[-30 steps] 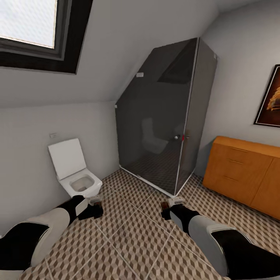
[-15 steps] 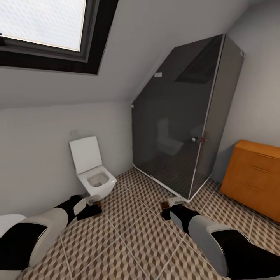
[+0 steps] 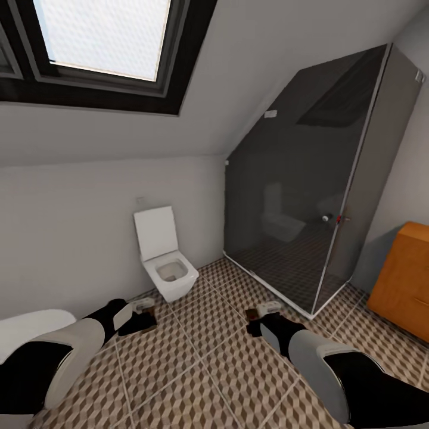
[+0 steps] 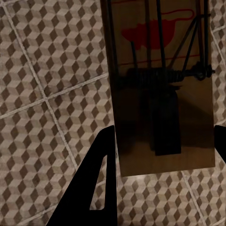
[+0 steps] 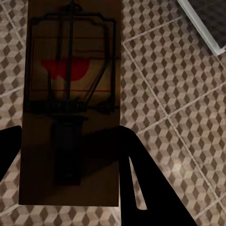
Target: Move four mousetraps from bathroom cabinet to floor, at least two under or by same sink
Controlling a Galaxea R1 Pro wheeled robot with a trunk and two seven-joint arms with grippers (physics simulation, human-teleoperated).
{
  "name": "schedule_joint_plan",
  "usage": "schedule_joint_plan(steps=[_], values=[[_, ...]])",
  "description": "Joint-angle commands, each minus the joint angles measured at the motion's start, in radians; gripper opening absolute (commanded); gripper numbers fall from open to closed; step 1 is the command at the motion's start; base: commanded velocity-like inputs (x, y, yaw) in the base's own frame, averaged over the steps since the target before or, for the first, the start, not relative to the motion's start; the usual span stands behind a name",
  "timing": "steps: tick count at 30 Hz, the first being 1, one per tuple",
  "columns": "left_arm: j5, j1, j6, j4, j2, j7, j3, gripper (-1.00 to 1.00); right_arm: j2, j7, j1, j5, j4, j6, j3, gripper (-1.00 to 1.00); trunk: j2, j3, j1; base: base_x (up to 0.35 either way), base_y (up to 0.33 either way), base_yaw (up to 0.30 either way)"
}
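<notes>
Nearest, at the lower left of the head view, the left gripper [image 3: 142, 319] has its jaws closed on a mousetrap [image 4: 160, 89]; the left wrist view shows the tan board with its wire spring and red mark clamped between the dark jaws, hanging above the tiles. At lower centre the right gripper [image 3: 262, 316] likewise has its jaws shut on a second mousetrap [image 5: 70, 103], seen in the right wrist view held over the patterned bathroom floor [image 3: 202, 363] with a strip of the shower's base rail at the upper right of that frame. So two of the four traps appear to be out of the cabinet and in hand, but neither rests on the floor yet. Farther back, a white toilet [image 3: 164, 262] stands against the wall left of centre, and a dark glass shower cabin [image 3: 310, 196] fills the right-centre. The orange-brown cabinet [image 3: 405, 274] sits at the right edge, well apart from both grippers. A skylight [image 3: 107, 42] is at the upper left. The traps still need carrying to the sink and setting down, and the other two fetched.
</notes>
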Motion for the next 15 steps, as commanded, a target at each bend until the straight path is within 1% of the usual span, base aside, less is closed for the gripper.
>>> schedule_joint_plan(steps=[1, 9, 15], values=[[0.008, 0.0, 0.006, -0.002, 0.0, 0.004, -0.008, -1.0, 0.0, -0.002, -0.001, 0.005, 0.0, 0.005, 0.005, -1.0, -0.001, -0.002, 0.0, 0.0, 0.0, 0.112], [0.008, 0.0, 0.004, -0.002, 0.0, 0.004, -0.008, -1.0, 0.0, 0.0, -0.001, 0.005, 0.0, 0.005, 0.005, -1.0, -0.001, -0.002, 0.0, 0.0, 0.0, 0.048], [0.007, 0.0, 0.004, -0.002, 0.0, 0.004, -0.008, -1.0, 0.0, -0.001, -0.001, 0.005, 0.0, 0.005, 0.005, -1.0, -0.001, -0.002, 0.0, 0.0, 0.0, 0.232]])
